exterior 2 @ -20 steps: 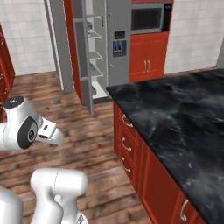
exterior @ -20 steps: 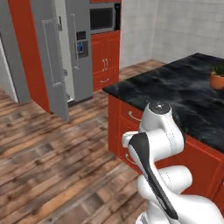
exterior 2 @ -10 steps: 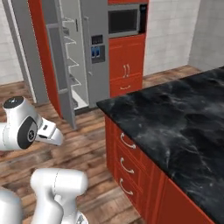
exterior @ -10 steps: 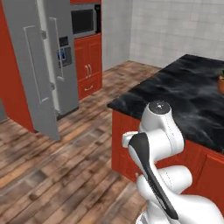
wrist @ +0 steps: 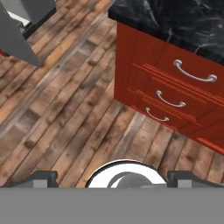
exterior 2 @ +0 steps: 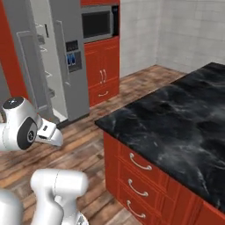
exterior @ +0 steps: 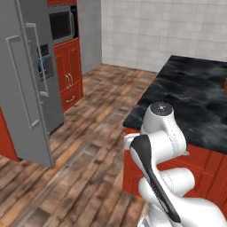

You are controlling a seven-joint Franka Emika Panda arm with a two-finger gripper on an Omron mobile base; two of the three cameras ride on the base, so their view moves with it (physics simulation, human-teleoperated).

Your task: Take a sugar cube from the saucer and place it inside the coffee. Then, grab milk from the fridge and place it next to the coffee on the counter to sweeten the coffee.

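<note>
A: Fridge (exterior: 26, 88) stands upright, long axis vertical, at the left of the left base view. Its door hangs open, bar handle (exterior: 20, 82) running top to bottom.
B: Shelves?
A: Pale shelves (exterior 2: 44, 57) show past the door edge in the right base view. Too small to tell what sits on them.
B: Counter?
A: Black veined counter (exterior 2: 176, 127) to the right, over red drawers (wrist: 175, 92) with 3 curved handles.
B: Arm?
A: Folded close over the base, elbow up, hand aimed down at the wood floor (wrist: 65, 109).
B: Gripper?
A: Gripper (wrist: 111, 177): fingertips (wrist: 41, 177) far apart at the bottom of the hand view, spread wide, nothing between them.
</note>
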